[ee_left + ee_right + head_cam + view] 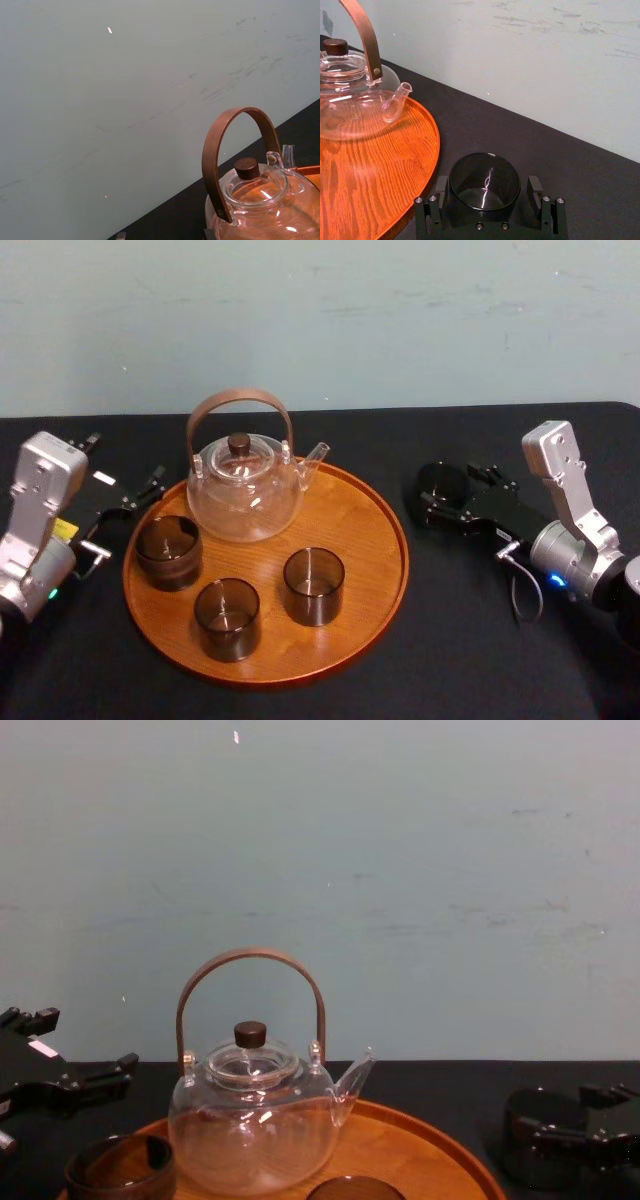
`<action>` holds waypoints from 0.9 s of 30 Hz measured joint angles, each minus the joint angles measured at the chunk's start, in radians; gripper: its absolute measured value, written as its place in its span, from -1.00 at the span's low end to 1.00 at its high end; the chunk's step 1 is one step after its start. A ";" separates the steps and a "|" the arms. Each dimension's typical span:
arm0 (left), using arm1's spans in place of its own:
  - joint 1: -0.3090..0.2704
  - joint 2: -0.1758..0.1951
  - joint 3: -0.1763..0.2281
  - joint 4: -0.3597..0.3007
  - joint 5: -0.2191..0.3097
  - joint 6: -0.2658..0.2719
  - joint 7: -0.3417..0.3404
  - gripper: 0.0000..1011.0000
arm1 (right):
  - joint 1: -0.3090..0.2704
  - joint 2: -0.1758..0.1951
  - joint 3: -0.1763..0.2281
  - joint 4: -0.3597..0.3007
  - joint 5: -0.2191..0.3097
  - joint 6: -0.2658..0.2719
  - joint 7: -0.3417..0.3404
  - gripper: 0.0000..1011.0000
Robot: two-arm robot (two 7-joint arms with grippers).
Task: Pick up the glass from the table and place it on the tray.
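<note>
Right pincer (487,189), released, straddles the glass (485,172) right of the tray (370,165); left pincer (128,512) idles released.
We should close gently, centred, then lift above its rim.

In the chest view the near part of the tray (440,1145) is cut off by the lower edge, and of the left cup (118,1168) and the tray's right cup (350,1188) only the tops are seen. In the left wrist view the teapot (260,200) is cut by the picture's edge. In the right wrist view the lower wall of the glass (485,175) is hidden behind the right claw (488,184).
</note>
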 joint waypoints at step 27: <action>0.000 0.000 0.000 0.000 0.000 0.000 0.000 0.98 | 0.018 -0.005 -0.009 0.023 0.015 -0.020 0.028 0.98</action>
